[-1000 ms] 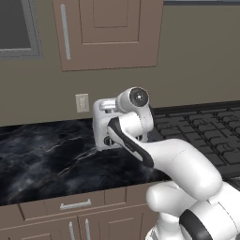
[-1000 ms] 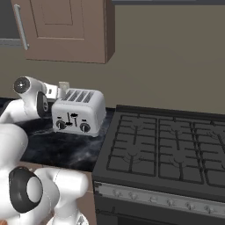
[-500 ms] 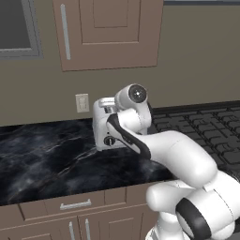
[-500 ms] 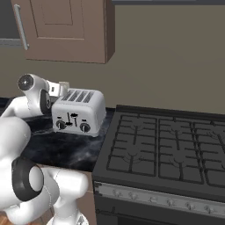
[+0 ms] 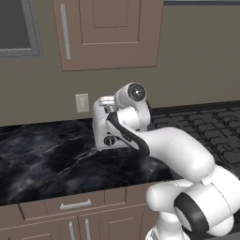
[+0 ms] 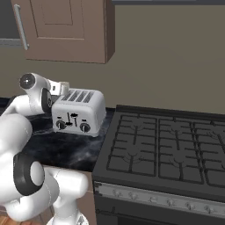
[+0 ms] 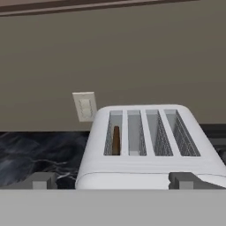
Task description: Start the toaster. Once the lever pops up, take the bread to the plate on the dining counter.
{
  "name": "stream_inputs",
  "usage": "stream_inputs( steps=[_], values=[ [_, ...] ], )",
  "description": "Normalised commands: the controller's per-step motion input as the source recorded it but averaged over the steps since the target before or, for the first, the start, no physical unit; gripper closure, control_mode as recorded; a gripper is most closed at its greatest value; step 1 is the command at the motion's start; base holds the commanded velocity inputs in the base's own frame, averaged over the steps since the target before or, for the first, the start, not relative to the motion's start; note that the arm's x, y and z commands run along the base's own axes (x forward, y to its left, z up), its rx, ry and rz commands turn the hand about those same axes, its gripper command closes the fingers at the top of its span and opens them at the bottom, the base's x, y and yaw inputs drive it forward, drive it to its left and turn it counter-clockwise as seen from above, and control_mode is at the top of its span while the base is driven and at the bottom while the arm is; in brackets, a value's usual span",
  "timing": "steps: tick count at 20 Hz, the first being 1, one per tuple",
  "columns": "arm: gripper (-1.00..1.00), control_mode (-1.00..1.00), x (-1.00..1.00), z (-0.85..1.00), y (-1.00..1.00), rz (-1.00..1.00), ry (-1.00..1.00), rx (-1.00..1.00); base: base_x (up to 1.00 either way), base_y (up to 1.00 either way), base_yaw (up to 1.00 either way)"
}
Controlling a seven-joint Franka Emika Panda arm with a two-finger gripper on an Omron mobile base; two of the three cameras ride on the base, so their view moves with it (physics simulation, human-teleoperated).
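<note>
The boxy silver-white four-slot toaster [image 7: 145, 145] was seen at frame centre on the black marble-veined counter [image 5: 42, 159], the dark brown bread slice [image 7: 116, 140] sunk in its leftmost slot, the fingers [image 7: 42, 180] spread apart, so starting was judged done, the left front lever being down already, a wait for it to pop up being required next.

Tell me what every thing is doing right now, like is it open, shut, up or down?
toaster: upright on the black counter, all four slots facing up.
bread: standing down inside the leftmost slot in the hand view.
tool: open, fingertips spread wide at the toaster's near edge.
cabinet door: shut.
stove: no flames.
</note>
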Motion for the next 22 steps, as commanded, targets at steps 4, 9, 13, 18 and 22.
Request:
stream_inputs(
  steps=[4,9,13,18,22],
  values=[
    [-1.0,-1.0,0.03,0.0,0.0,-0.02,0.0,0.0,0.0,0.0,0.0],
    [-1.0,-1.0,0.02,0.0,0.01,-0.01,0.02,0.0,0.0,0.0,0.0],
    [-1.0,-1.0,0.01,0.0,0.03,-0.01,0.04,0.0,0.0,0.0,0.0],
    [-1.0,-1.0,0.03,0.0,0.03,0.0,0.07,0.0,0.0,0.0,0.0],
    [-1.0,-1.0,0.09,0.0,0.0,0.0,0.07,0.0,0.0,0.0,0.0]
  ],
)
